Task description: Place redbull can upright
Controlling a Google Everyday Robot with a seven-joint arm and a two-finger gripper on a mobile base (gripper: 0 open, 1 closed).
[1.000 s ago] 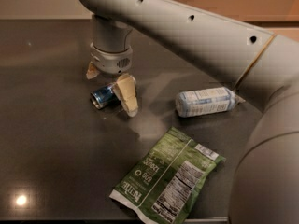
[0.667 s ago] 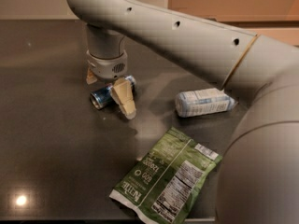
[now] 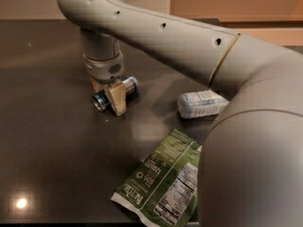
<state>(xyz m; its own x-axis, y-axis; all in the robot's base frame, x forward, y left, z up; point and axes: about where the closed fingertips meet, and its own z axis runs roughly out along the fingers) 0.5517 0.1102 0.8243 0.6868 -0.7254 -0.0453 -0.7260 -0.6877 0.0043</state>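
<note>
The redbull can (image 3: 129,85) lies on its side on the dark table (image 3: 47,136), blue and silver, with one silver end towards the front left. My gripper (image 3: 108,92) comes down on it from above. Its two tan fingers straddle the can's middle, the near finger (image 3: 117,99) in front and the other behind, both still closing on the can. The can's middle is hidden by the near finger.
A clear plastic water bottle (image 3: 201,103) with a pale label lies on its side to the right of the can. A green snack bag (image 3: 161,183) lies flat near the front edge. My arm (image 3: 246,108) fills the right side of the view.
The gripper has moved down over the can and its fingers have drawn in from a wide spread towards the can. The can has hardly moved.
</note>
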